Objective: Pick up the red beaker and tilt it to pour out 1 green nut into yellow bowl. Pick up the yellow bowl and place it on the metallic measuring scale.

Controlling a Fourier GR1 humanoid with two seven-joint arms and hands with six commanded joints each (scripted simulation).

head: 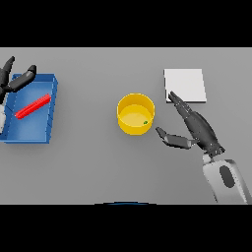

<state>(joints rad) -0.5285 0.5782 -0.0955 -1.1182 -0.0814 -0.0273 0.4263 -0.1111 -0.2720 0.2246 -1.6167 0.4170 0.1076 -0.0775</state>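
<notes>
Gleaming round yellow bowl [135, 114], straight-walled

Nut [145, 122] in bowl [129, 106], scale [184, 84] right-behind.

Grey table [88, 167], blue tray [51, 110] at frame left, yellow bowl [135, 114] at centre, pale square scale [184, 85] upper right

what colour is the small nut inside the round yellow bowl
Green; the small nut shows in the head view, inside the round yellow bowl.
</notes>
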